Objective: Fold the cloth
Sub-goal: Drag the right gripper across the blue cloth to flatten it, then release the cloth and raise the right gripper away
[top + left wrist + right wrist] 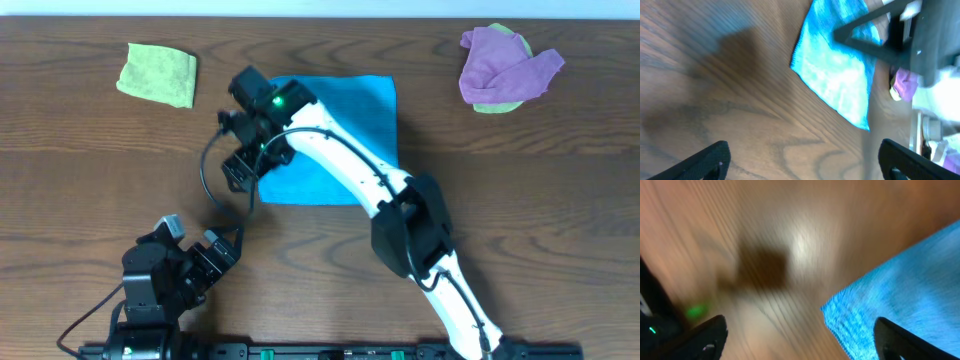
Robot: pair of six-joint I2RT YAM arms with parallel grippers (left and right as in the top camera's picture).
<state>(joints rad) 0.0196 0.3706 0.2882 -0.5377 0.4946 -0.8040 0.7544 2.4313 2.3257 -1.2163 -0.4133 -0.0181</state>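
I'm seeing L gripper (222, 247) (805, 160) nearest, jaws sitting spread, gripping nothing | R gripper (240, 160) (800, 335) hanging beside left edge of cloth (368, 105) (840, 75) (910, 295), jaws spread too | cloth lying flat on table (90, 190) | only overhead showing green cloth (158, 73) far left; purple cloth (505, 65) (902, 82) far right, in left wrist view too

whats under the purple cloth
A crumpled green cloth lies under the purple cloth, poking out at the edge nearest the robot and at the far edge. The rest of it is covered.
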